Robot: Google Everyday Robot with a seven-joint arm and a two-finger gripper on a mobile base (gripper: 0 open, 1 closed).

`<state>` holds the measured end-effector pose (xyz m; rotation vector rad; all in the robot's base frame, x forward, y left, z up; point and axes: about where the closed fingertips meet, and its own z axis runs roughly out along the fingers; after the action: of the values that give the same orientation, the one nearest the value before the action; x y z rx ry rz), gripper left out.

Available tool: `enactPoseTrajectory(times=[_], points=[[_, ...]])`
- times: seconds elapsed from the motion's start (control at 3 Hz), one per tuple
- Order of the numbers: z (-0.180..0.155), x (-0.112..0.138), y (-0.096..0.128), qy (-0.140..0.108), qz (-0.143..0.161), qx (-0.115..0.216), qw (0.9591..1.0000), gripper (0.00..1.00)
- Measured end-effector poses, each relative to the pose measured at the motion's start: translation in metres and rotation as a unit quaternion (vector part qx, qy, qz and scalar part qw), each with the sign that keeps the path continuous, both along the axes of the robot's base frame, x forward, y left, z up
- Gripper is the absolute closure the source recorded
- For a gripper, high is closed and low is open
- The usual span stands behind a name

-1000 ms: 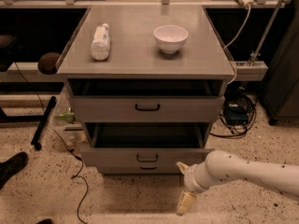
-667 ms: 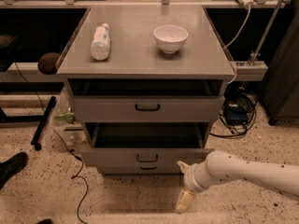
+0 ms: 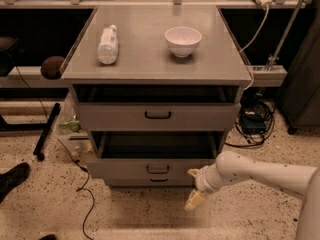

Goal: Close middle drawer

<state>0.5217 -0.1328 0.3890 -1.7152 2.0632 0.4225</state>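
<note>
The grey cabinet has three drawers. The middle drawer is pulled well out, showing its shallow empty tray and a flat front with a small black bar handle. The top drawer above it stands slightly open. The bottom drawer shows only as a strip beneath. My gripper is open and empty, low on the floor side, at the right end of the middle drawer's front. Its upper finger is at the front's lower right corner.
A plastic bottle lies on the cabinet top and a white bowl stands there. Cables run over the floor at left, a shoe is at far left, and a power unit with wires lies at right.
My gripper has sunk slightly and come closer to the middle drawer's front. The drawers have not moved.
</note>
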Motion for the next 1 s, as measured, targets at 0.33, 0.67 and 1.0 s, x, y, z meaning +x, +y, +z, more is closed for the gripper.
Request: enactPoseTrajectory(times=[0.33, 0.67, 1.0], points=[[-0.012, 0.033, -0.016, -0.003, -0.021, -0.009, 0.9997, 0.42], [-0.014, 0.059, -0.038, -0.016, -0.053, -0.026, 0.9982, 0.66], [-0.013, 0.074, -0.052, -0.033, -0.081, -0.035, 0.9956, 0.62]])
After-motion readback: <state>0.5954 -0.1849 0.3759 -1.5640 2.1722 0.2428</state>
